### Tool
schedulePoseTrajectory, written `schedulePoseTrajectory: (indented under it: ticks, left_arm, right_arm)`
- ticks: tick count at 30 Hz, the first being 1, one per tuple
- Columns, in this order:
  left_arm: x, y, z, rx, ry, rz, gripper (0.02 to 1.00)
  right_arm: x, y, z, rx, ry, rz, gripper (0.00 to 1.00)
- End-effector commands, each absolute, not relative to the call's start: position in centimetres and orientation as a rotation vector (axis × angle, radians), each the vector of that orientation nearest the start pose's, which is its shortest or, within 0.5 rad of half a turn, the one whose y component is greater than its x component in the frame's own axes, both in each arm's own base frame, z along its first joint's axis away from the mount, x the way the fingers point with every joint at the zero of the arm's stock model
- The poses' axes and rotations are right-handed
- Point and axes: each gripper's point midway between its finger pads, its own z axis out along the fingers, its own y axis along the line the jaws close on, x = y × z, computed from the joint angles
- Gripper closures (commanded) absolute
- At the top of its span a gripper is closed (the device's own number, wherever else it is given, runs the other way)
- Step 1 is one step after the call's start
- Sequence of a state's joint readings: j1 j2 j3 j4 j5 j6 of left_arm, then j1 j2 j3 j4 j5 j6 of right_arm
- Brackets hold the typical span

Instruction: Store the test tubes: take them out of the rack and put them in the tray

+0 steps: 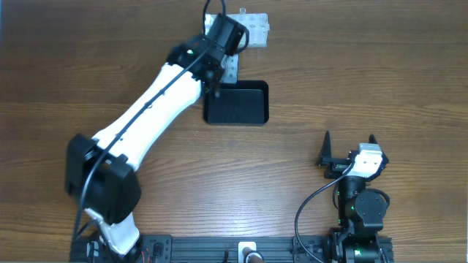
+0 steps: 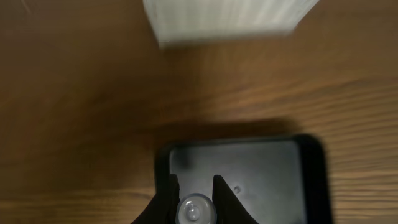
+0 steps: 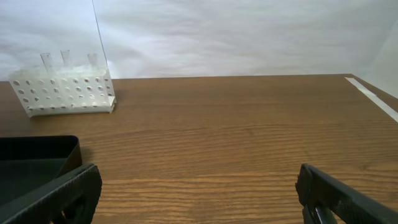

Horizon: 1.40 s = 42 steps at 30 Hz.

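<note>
A: Setting?
B: Lab-style test bench. My two bases stand on a black rail (image 1: 197, 245) at the edge of a wood table (image 1: 380, 73).
A: Evidence?
B: White rack (image 3: 65, 93) holding clear tubes (image 3: 65, 59), a black tray (image 1: 245, 109) beside it, plain white backdrop (image 3: 236, 37) behind the table.

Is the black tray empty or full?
Empty where it shows: the tray has a bare floor. The left claw holds a test tube above it.
</note>
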State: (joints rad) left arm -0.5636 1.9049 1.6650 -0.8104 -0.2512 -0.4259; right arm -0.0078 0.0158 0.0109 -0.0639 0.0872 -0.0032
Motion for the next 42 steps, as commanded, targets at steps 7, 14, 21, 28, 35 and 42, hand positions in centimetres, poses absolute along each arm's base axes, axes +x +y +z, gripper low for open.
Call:
schedulePoseTrajectory:
  ticks: [7, 14, 21, 28, 35, 42]
  left_arm:
    - [42.7, -22.0, 9.6, 0.029, 2.69, -0.005, 0.866]
    - [42.7, -21.6, 7.3, 0.018, 2.752, -0.025, 0.864]
    - [42.7, -21.1, 6.0, 0.006, 2.791, -0.016, 0.847]
    - [42.3, -20.9, 4.7, 0.008, 2.827, -0.004, 0.796]
    - [45.5, -20.7, 10.0, -0.046, 2.687, -0.044, 0.4]
    - [50.8, -22.8, 21.2, -0.095, 2.366, -0.079, 0.338]
  right_arm:
    - [24.6, -1.8, 15.8, 0.075, 1.639, -0.081, 0.007]
    - [24.6, -1.8, 15.8, 0.075, 1.639, -0.081, 0.007]
    - [24.6, -1.8, 15.8, 0.075, 1.639, -0.08, 0.009]
    - [24.6, -1.8, 15.8, 0.075, 1.639, -0.08, 0.007]
    - [24.6, -1.8, 15.8, 0.075, 1.639, -0.08, 0.009]
    - [24.6, -1.8, 15.8, 0.075, 1.639, -0.081, 0.007]
